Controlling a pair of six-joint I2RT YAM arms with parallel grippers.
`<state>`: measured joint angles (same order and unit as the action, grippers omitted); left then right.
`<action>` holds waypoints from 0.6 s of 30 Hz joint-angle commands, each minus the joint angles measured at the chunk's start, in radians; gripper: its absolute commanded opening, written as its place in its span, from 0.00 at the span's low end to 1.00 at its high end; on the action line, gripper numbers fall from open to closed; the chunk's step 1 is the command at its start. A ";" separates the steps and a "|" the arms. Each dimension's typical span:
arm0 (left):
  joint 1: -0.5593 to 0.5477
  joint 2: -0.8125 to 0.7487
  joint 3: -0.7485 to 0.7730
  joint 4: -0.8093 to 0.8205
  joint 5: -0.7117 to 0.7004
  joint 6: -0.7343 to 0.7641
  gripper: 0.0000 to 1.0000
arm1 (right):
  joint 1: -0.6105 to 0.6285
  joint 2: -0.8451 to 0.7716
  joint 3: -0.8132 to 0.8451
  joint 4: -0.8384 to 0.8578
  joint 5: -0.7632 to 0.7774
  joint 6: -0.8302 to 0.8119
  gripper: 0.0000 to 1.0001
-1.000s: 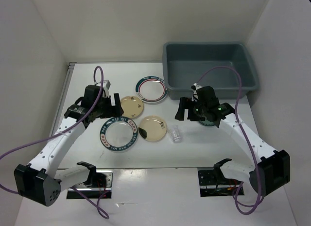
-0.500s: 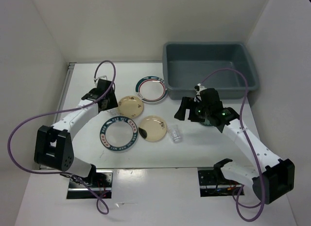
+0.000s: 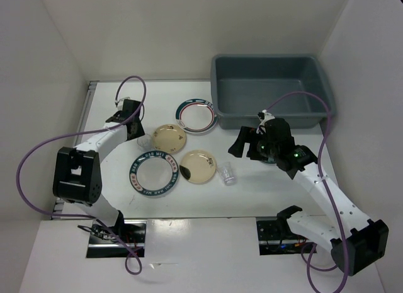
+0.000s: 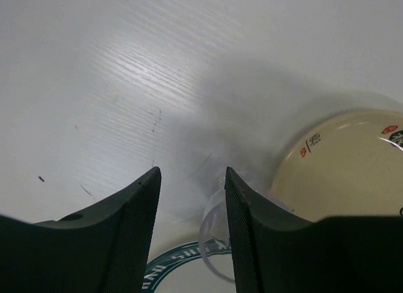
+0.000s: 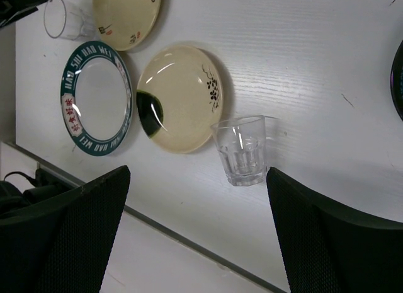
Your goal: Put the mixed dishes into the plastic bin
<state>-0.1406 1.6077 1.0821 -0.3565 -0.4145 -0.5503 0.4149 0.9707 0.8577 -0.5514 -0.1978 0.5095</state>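
Note:
Two white plates with teal lettered rims and two beige plates lie flat on the table. One clear cup stands left of the upper beige plate. My left gripper hangs over it, jaws partly closed with a gap. The cup's rim shows against the right finger, clear of the left one. A second clear cup lies on its side under my wide-open right gripper. The grey-blue plastic bin sits at the back right.
A dark plate edge shows at the right of the right wrist view, mostly under the right arm. White walls close in the left, back and right. The table's near edge runs just below the second cup.
The left arm has folded back and its gripper has shifted down and left, over the first cup, while its jaws narrowed. The right arm has drifted slightly right, jaws unchanged.

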 commanded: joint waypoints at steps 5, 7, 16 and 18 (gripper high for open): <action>0.001 0.017 0.035 0.034 0.057 0.015 0.53 | 0.007 -0.017 -0.005 0.025 0.020 0.009 0.94; 0.001 0.017 0.035 0.010 0.057 0.015 0.53 | 0.007 -0.017 -0.005 0.025 0.029 0.009 0.94; 0.001 -0.127 0.047 -0.019 0.028 0.013 0.58 | 0.007 -0.007 -0.005 0.025 0.029 0.009 0.94; 0.001 -0.141 0.047 -0.039 0.055 0.013 0.58 | 0.007 -0.007 -0.005 0.025 0.029 0.009 0.94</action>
<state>-0.1406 1.5063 1.0935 -0.3725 -0.3756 -0.5507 0.4149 0.9707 0.8577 -0.5518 -0.1795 0.5133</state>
